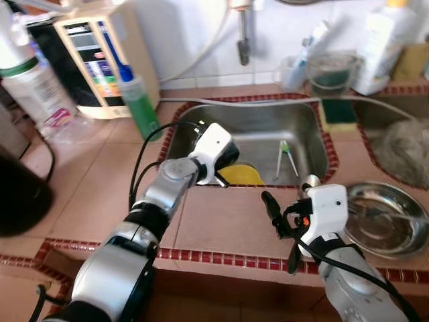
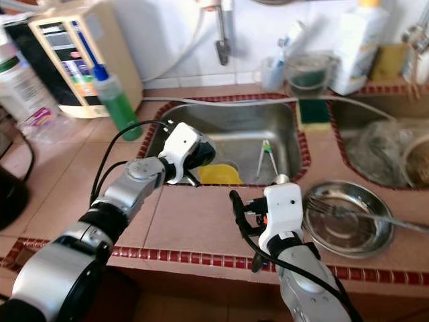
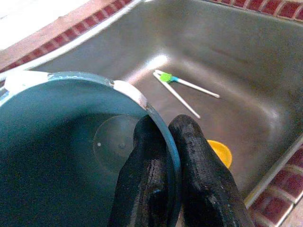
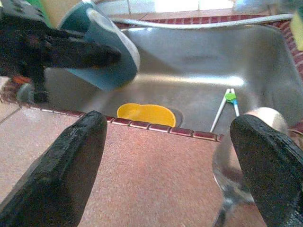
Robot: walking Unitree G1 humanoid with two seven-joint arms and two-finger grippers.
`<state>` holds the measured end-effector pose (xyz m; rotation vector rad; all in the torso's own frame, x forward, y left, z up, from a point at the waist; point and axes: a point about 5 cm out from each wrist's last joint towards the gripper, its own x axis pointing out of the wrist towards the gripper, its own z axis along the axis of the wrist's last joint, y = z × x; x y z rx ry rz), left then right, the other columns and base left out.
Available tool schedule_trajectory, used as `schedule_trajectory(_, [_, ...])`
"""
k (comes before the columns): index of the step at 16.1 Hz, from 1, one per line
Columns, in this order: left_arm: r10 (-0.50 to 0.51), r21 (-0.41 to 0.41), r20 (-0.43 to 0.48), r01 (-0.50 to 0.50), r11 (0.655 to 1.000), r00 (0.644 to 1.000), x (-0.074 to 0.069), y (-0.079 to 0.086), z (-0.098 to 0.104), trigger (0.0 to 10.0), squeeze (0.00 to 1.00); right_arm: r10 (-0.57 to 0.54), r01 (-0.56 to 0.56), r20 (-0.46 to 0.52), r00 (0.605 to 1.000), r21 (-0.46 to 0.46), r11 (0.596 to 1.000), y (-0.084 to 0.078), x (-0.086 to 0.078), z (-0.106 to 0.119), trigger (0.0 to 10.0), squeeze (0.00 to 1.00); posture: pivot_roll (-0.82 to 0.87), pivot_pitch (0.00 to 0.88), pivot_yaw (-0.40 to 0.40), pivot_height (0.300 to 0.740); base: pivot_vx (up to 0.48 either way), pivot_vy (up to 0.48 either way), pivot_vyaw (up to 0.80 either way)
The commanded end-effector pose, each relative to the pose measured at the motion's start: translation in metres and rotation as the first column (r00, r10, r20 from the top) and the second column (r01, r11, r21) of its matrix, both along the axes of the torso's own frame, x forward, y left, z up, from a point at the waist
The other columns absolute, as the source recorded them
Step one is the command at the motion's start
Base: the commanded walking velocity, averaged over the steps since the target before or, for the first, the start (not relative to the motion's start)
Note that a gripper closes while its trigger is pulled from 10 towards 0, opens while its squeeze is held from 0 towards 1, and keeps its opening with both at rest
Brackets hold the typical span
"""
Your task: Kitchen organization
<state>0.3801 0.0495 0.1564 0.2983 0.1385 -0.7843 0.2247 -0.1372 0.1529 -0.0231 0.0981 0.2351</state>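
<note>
left pincer [image 3: 165, 161]: pinches rim of teal bowl [image 3: 71, 156], over the sink [image 1: 305, 117] | bowl: looks light, stiff, maybe slippery; rim is good spot | right pincer [image 4: 165, 161]: wide, holds nothing, over counter [image 1: 228, 221]

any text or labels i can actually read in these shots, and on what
None can be read.
Appliance front panel: coloured printed bands, too blurred.
Clear bottle label: pink mark, lettering too small.
White bottle by the wall: no legible print.
Blue bowl held by the left gripper: no writing seen.
</note>
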Motion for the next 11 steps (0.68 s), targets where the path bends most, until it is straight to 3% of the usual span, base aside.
schedule_trajectory(1, [0.007, 0.032, 0.015, -0.008, 0.999, 1.0, 0.0035, 0.0028, 0.0035, 10.0, 0.0, 0.009, -0.009, 0.003, 1.0, 0.023, 1.0, 0.0049, -0.0043, 0.004, 10.0, 0.0, -0.41, 0.116, 0.235, 0.736, 0.0, 0.0, 0.0])
schedule_trajectory(4, [0.05, 0.056, 0.0, -0.05, 0.997, 0.999, 0.0086, 0.0061, 0.0044, 10.0, 0.0, -0.01, 0.01, 0.0, 1.0, 0.044, 0.999, 0.0054, -0.0087, 0.0075, 10.0, 0.0, -0.42, 0.121, 0.246, 0.736, 0.0, 0.0, 0.0])
schedule_trajectory(9, [0.037, 0.098, -0.014, -0.035, 0.995, 0.999, 0.0113, 0.0109, 0.0067, 10.0, 0.0, -0.005, 0.005, -0.002, 1.0, 0.054, 0.999, 0.0062, -0.0104, 0.0092, 10.0, 0.0, -0.42, 0.118, 0.249, 0.736, 0.0, 0.0, 0.0])
schedule_trajectory(10, [0.036, 0.095, -0.017, -0.034, 0.995, 0.999, 0.0114, 0.0111, 0.0069, 10.0, 0.21, -0.005, 0.005, -0.002, 1.0, 0.055, 0.998, 0.0062, -0.0104, 0.0094, 10.0, 0.0, -0.42, 0.116, 0.248, 0.736, 0.0, 0.0, 0.0])
schedule_trajectory(11, [0.036, 0.095, -0.017, -0.034, 0.995, 0.999, 0.0114, 0.0111, 0.0069, 10.0, 0.21, -0.005, 0.005, -0.002, 1.0, 0.055, 0.998, 0.0062, -0.0104, 0.0094, 10.0, 0.0, -0.42, 0.116, 0.248, 0.736, 0.0, 0.0, 0.0])
